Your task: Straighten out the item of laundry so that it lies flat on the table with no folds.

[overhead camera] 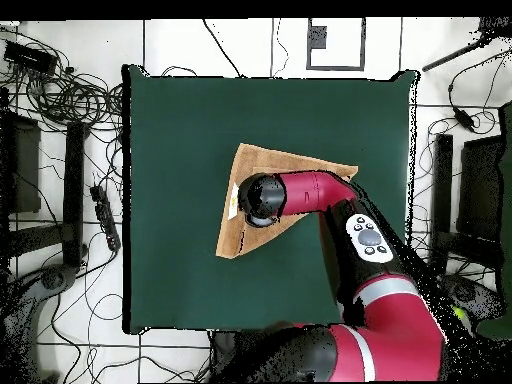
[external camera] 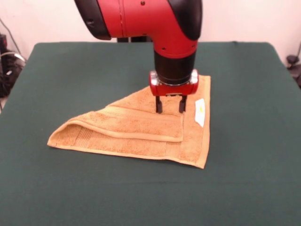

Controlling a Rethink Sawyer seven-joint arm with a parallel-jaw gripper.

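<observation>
Evidently the pincer (external camera: 170, 106) stands fully open over the folded-over flap of the towel (external camera: 136, 129), holding nothing, probably placed to pinch and unfold that layer across the surface (external camera: 254, 179).

- Table (external camera: 56, 75): dark green felt-like cloth, rectangular.
- Lying on it, near centre: orange-tan towel (external camera: 141, 136), folded over diagonally into a rough triangle, two layers showing.
- White-and-yellow label (external camera: 200, 112) near towel's edge.
</observation>
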